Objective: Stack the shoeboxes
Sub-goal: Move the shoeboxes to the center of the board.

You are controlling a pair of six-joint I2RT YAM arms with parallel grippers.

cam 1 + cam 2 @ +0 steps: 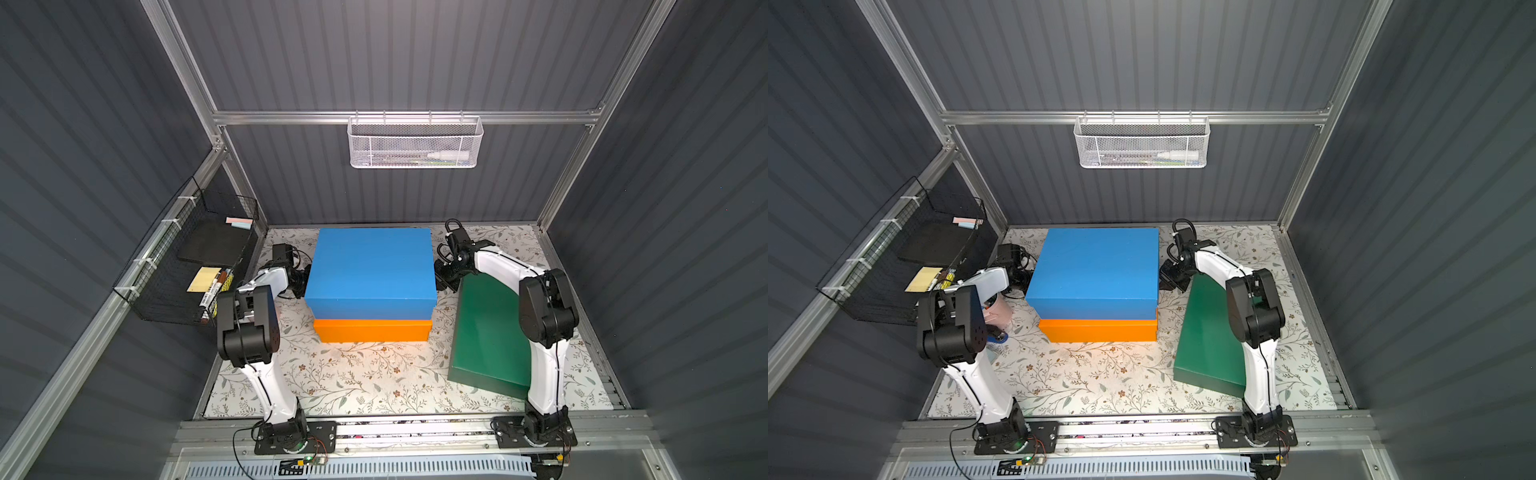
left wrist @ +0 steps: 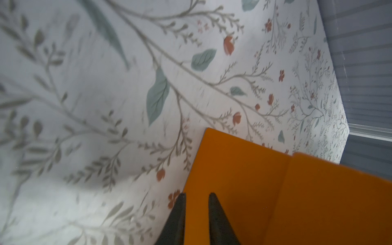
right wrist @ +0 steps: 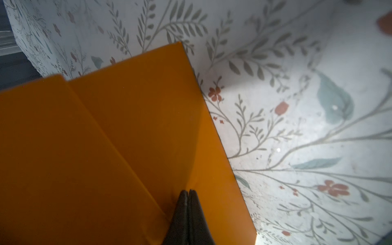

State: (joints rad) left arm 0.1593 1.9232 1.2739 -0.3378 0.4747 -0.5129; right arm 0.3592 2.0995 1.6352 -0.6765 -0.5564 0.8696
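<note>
3 shoeboxes are seen on a floral-patterned counter (image 1: pixel 353 382) inside a grey-walled cell. 2 of them are stacked towards the back of the counter: the blue shoebox (image 1: pixel 370 270) rests on top of the orange shoebox (image 1: pixel 372 330), whose front face shows below it in both top views. The 3rd, the dark green shoebox (image 1: pixel 486 332), lies flat on the counter to the right of the stack, apart from it and turned at an angle, partly covered by the right arm (image 1: pixel 544 332).

2 robot arms are mounted on the front rail. The left arm (image 1: pixel 257 332) is bent in towards the left side of the stack, the right arm towards its right side.

In the left wrist view, the left gripper (image 2: pixel 196 194) is seen at a lower corner of the orange shoebox (image 2: pixel 275 201), its 2 fingers (image 2: pixel 178 218) slightly spread with a narrow gap and nothing pinched between them. In the right wrist view, the right gripper (image 3: pixel 188 191) is seen against the side of the orange shoebox (image 3: pixel 106 148), its 2 fingers (image 3: pixel 197 218) pressed together.

2 baskets are fixed to the walls: 1 white mesh basket (image 1: pixel 415 143) on the back rail and 1 black wire basket (image 1: pixel 183 270) on the left.
</note>
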